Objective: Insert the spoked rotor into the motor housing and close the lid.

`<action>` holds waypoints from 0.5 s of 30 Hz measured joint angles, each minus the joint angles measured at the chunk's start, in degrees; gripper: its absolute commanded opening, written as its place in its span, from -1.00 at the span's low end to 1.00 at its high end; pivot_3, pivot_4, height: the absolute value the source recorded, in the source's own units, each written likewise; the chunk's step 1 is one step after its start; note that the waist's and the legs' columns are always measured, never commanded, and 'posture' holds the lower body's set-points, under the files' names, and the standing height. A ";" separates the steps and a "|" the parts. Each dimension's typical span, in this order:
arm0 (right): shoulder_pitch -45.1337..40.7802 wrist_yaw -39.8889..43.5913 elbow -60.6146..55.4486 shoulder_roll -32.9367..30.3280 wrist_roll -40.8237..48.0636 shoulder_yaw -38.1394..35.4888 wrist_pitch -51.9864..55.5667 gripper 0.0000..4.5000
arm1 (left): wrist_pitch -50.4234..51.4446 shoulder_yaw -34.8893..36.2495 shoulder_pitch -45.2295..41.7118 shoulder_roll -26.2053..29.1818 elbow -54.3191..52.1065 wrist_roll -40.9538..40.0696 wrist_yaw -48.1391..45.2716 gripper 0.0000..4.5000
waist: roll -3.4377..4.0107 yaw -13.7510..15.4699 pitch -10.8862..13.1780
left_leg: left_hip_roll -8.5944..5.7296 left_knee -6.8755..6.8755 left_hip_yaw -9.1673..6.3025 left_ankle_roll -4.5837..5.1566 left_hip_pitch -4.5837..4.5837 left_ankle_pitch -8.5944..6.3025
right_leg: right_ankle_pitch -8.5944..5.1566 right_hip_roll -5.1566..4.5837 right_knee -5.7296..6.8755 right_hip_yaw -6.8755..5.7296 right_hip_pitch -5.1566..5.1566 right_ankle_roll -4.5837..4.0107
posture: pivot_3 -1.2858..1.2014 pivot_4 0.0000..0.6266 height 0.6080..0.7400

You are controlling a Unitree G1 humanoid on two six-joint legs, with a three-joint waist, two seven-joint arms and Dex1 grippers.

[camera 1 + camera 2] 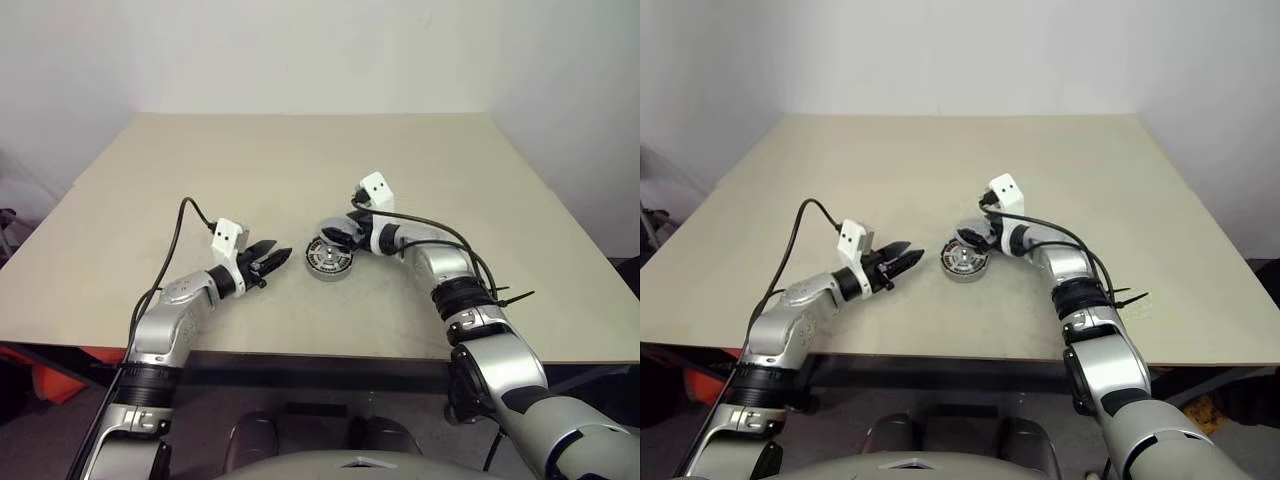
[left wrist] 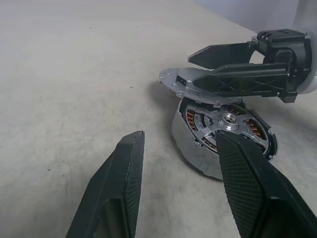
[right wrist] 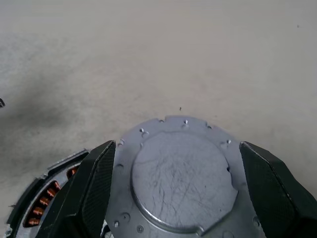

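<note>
Grey lid: one; motor housing: one; spoked rotor: one.

I get soft, even, fairly bright light from above. The surface looks matte without glare, and shadows are faint. Near my left pincer the fingers go slightly soft.

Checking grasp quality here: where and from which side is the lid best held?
By its thin rim, at opposite edges, as the right end effector holds the lid now: it is flat and round, so fingers straddle it from the right, keeping its face free above the motor housing.
</note>
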 measured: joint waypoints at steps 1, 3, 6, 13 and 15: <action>-0.02 -0.02 0.34 0.02 -0.01 -0.17 -0.08 1.00 | 0.00 0.02 0.00 0.06 -0.02 0.00 0.02 0.07 | 0.00 0.00 0.00 | 0.00 0.00 0.00 0.00 0.00 0.00 | 0.00 0.00 0.01 0.01 0.00 0.00 | 0.03 -1.00 1.00; -0.17 -0.08 1.18 0.06 -0.05 -0.33 -0.52 1.00 | 0.00 0.05 0.00 0.14 -0.03 0.00 0.09 0.07 | 0.00 -0.01 0.00 | 0.00 0.01 0.00 0.00 0.01 0.00 | 0.00 0.00 0.02 0.02 0.00 0.00 | 0.03 -1.00 1.00; -0.50 -0.15 2.22 0.34 -0.20 -0.49 -1.29 1.00 | 0.00 0.05 0.00 0.19 -0.04 0.00 0.13 0.07 | 0.00 -0.05 0.00 | 0.00 0.01 0.01 0.00 0.01 0.00 | 0.00 0.00 0.03 0.02 0.00 -0.01 | 0.03 -1.00 1.00; -0.66 -0.11 2.70 0.78 -0.61 -0.75 -1.76 0.40 | 0.00 0.08 0.00 0.42 -0.05 0.00 0.16 0.07 | 0.00 -0.07 0.00 | 0.00 0.02 0.01 0.00 0.00 0.00 | 0.00 0.00 0.04 0.03 0.01 -0.01 | 0.03 -1.00 1.00; -0.71 -0.10 2.75 0.76 -0.79 -0.84 -1.82 0.34 | 0.00 0.09 0.00 0.45 -0.05 0.00 0.17 0.07 | 0.00 -0.10 0.00 | 0.00 0.03 0.01 0.00 0.00 0.00 | 0.00 0.00 0.05 0.04 0.01 -0.02 | 0.03 -1.00 1.00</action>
